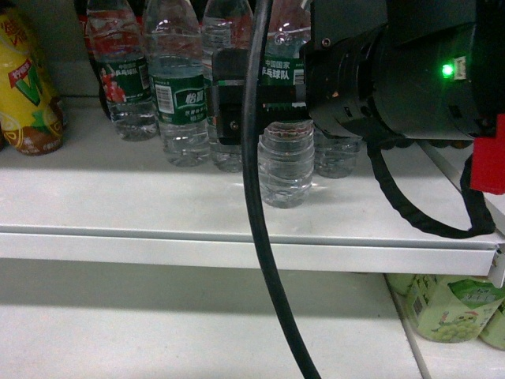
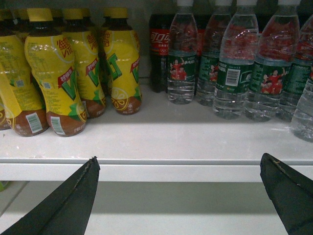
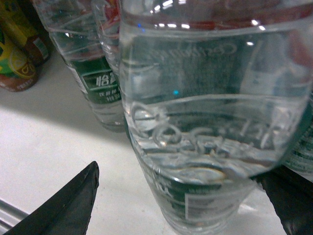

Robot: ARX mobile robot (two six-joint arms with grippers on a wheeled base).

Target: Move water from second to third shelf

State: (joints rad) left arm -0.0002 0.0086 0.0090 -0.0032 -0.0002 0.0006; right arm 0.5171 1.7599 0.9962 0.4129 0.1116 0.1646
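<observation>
On the white shelf (image 1: 158, 197) we see a cluster of clear ribbed water bottles with dark green labels, each filled nearly to the shoulder. The water (image 1: 286, 162) we are after stands nearest the shelf's front edge, right of centre, upright on the shelf surface, just in front of its neighbours. Our right gripper (image 1: 260, 106) reaches in from the right at label height; one dark finger (image 1: 229, 99) lies against the bottle's left side. In the right wrist view the water (image 3: 210, 122) fills the picture between the two black fingertips (image 3: 73, 203), liquid visible through the clear wall and a strip of green label low down. The jaws straddle the bottle closely, but we cannot tell whether they are pressing on it or merely around it.

Our left gripper (image 2: 181, 196) hangs before the shelf's front lip with its fingers spread wide apart, grasping nothing. Beyond it, on the left of the shelf, stand yellow-labelled tea bottles (image 2: 46, 73) with yellow caps and brown liquid at the base. Behind the water bottles on the far side is a dark cola bottle (image 2: 159, 49) with a red label. On the shelf below, at the right, we glimpse pale green bottles (image 1: 450, 308).
</observation>
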